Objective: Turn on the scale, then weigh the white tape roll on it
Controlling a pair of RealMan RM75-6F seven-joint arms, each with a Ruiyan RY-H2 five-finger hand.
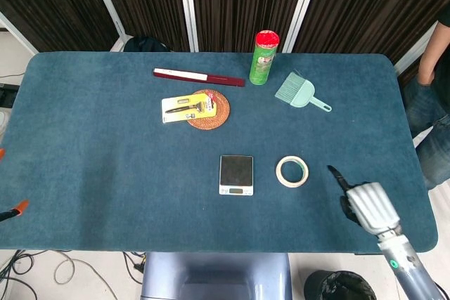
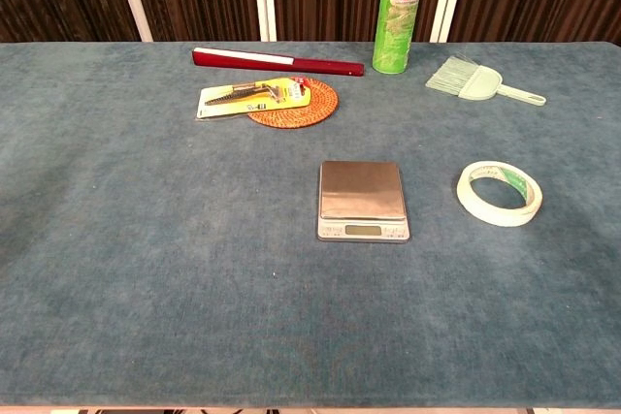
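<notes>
The small silver scale (image 1: 236, 174) (image 2: 362, 201) lies near the middle of the blue table, its display strip facing the front edge. To its right lies the white tape roll (image 1: 292, 171) (image 2: 500, 193), flat on the cloth. My right hand (image 1: 364, 204) shows only in the head view, over the table's front right part and right of the roll. It holds nothing; one dark finger (image 1: 336, 175) stretches toward the roll while the others look curled in. My left hand's orange fingertips show at the head view's left edge.
At the back stand a green can with a red lid (image 1: 264, 57), a mint hand brush (image 1: 300, 91), a red-and-white flat stick (image 1: 199, 76) and a yellow packaged tool on a woven coaster (image 1: 195, 107). A person (image 1: 434, 54) stands past the right edge.
</notes>
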